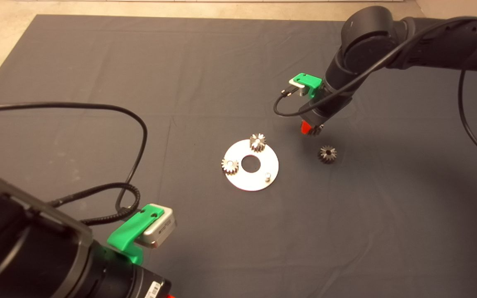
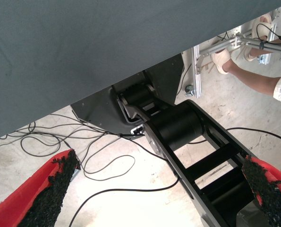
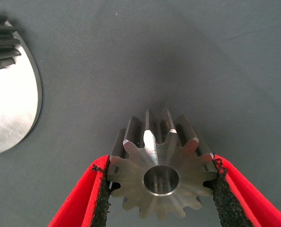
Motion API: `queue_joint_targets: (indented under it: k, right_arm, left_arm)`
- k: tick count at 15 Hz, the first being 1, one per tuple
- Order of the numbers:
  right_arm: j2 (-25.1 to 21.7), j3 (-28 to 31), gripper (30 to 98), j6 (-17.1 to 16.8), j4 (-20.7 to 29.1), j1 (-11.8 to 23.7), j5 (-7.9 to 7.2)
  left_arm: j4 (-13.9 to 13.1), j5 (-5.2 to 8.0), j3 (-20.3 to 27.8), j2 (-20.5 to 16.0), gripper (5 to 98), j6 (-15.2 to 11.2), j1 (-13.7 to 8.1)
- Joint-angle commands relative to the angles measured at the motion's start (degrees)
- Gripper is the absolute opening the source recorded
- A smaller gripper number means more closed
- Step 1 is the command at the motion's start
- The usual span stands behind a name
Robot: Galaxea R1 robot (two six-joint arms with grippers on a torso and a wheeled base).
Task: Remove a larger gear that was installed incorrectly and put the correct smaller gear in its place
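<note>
Gears could slip. Right gripper (image 1: 314, 129) is clamped on the smaller gear (image 3: 161, 170), at two o'clock from the plate (image 1: 259, 180). Larger gear (image 1: 327, 154) lies at three o'clock. Empty peg (image 1: 267, 176) waits; a tilted gear might jam. Left gripper (image 2: 154, 198) hangs spread apart.

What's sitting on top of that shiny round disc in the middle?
On the disc stand two small gears and one bare peg, around an open centre hole. Whatever the gears sit on is hidden beneath them.
</note>
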Motion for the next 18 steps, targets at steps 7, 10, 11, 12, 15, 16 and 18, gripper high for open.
queue_joint_targets:
  k: [7,10,11,12,15,16,18]
  right_arm:
    - [4.0,-4.3,49.4,-0.2,1.4,-1.9,-7.08]
    - [4.0,-5.5,49.4,-0.2,1.4,-2.9,-7.08]
    - [4.1,-5.5,49.4,-0.1,1.4,-2.9,-7.08]
    - [4.0,-5.5,49.4,0.1,1.4,-2.9,-7.08]
    - [3.9,-5.5,49.4,0.2,1.4,-2.9,-7.08]
    - [3.9,-5.5,49.4,0.1,1.4,-2.9,-7.08]
    - [3.9,-5.5,49.4,0.1,1.3,-3.0,-7.08]
  left_arm:
    - [-0.3,-0.29,0.9,0.1,90.9,-0.3,-0.6]
    - [-0.3,-0.29,0.9,0.1,90.9,-0.3,-0.6]
    - [-0.3,-0.29,0.9,0.0,90.9,-0.3,-0.6]
    - [-0.3,-0.29,0.9,0.0,90.9,-0.3,-0.6]
    - [-0.3,-0.29,0.9,0.1,90.9,-0.3,-0.6]
    - [-0.3,-0.29,0.9,0.0,90.9,-0.3,-0.6]
    - [-0.3,-0.29,0.9,0.0,90.9,-0.3,-0.6]
